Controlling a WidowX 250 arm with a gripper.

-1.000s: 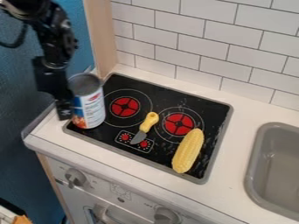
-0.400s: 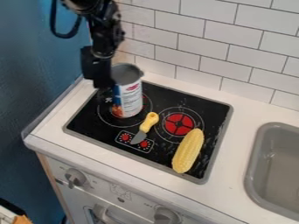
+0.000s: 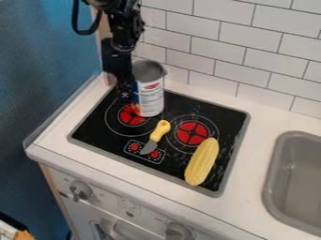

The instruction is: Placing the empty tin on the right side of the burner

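One black claw [image 3: 127, 88] pushes the tin [image 3: 151, 96] at its left side in the view; the tin is close to upright, its grey top facing up and its printed label towards the camera; it sits over the upper right part of the left burner [image 3: 131, 115], and whether its base touches the black stovetop [image 3: 216, 115] or hangs just above, I cannot tell. Above the claw, the arm [image 3: 123, 23] comes in from the top edge; nearest below the tin lies a toy knife [image 3: 156, 136] with a yellow handle, between the two burners; to its right are the other burner [image 3: 192, 132] and a yellow corn cob [image 3: 202, 161], which overlaps that burner's outer ring; farther right, the grey sink [image 3: 304, 183] is set into the white counter [image 3: 260, 126].

The step in hand looks like pushing the tin across for placing; if the right side of the stovetop is meant, the next move calls for a level shift rightward behind the knife and corn, then a gentle drawing back of the claw; too near a path could clip the knife's handle.
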